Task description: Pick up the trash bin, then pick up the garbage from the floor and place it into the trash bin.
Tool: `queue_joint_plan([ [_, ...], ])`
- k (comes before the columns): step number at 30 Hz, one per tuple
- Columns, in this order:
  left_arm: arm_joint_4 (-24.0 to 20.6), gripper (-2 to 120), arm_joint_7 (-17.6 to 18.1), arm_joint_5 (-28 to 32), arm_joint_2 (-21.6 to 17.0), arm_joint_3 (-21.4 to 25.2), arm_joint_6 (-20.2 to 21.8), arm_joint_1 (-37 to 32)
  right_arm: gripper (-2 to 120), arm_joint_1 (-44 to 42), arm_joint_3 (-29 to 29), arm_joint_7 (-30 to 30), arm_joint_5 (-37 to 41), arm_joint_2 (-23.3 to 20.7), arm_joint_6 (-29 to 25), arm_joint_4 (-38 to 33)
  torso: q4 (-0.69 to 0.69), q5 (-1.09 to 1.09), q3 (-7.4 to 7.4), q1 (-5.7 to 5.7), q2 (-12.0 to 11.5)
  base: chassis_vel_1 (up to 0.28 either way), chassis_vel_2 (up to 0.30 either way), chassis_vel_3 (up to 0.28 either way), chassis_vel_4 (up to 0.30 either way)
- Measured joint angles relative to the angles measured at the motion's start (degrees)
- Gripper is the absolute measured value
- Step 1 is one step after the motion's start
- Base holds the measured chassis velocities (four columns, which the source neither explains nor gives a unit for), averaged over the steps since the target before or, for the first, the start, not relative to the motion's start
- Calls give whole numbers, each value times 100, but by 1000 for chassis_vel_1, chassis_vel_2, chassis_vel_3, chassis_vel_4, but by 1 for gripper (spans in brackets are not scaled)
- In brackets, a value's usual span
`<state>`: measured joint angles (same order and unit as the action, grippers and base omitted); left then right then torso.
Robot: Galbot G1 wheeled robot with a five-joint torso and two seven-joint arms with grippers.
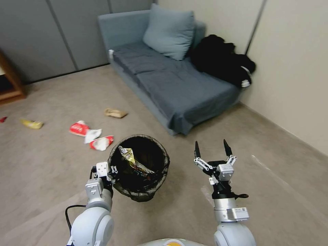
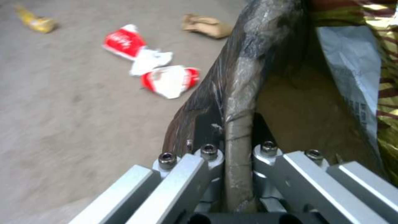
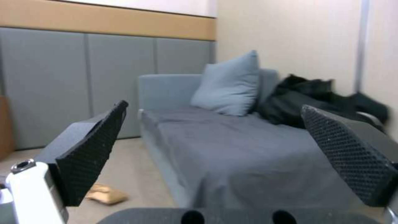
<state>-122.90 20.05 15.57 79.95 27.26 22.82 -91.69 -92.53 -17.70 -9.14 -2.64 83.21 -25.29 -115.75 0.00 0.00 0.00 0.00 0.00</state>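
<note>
The trash bin [image 1: 163, 150], lined with a dark bag, hangs low in front of me with my left gripper [image 1: 111, 170] shut on its left rim. The left wrist view has the rim [image 2: 242, 90] pinched between that left gripper's [image 2: 237, 133] fingers. A gold foil wrapper [image 1: 131, 160] lies inside the bin. On the carpet beyond it lie two red-and-white wrappers [image 1: 79, 128] [image 1: 101, 142], a white tissue [image 1: 92, 135], a brown paper bag [image 1: 115, 112], a yellow wrapper [image 1: 31, 123] and a red scrap [image 1: 2, 119]. To the bin's right, my right gripper [image 1: 211, 144] is open and holds nothing.
A blue-grey sofa [image 1: 177, 85] with a cushion [image 1: 169, 32] and a black clothes heap [image 1: 222, 63] stands against the far right wall. Wooden furniture [image 1: 10, 85] sits at the far left. Bare carpet stretches ahead on the left and right.
</note>
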Motion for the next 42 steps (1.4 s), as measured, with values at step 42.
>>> queue_joint_plan([
  [42, 12, 0, 6, -25, -1, -23, -96, 39, 100, 46, -5, 66, 25, -43, 46, -65, -1, 0, 0, 0, 0, 87, 87, 92, 89],
])
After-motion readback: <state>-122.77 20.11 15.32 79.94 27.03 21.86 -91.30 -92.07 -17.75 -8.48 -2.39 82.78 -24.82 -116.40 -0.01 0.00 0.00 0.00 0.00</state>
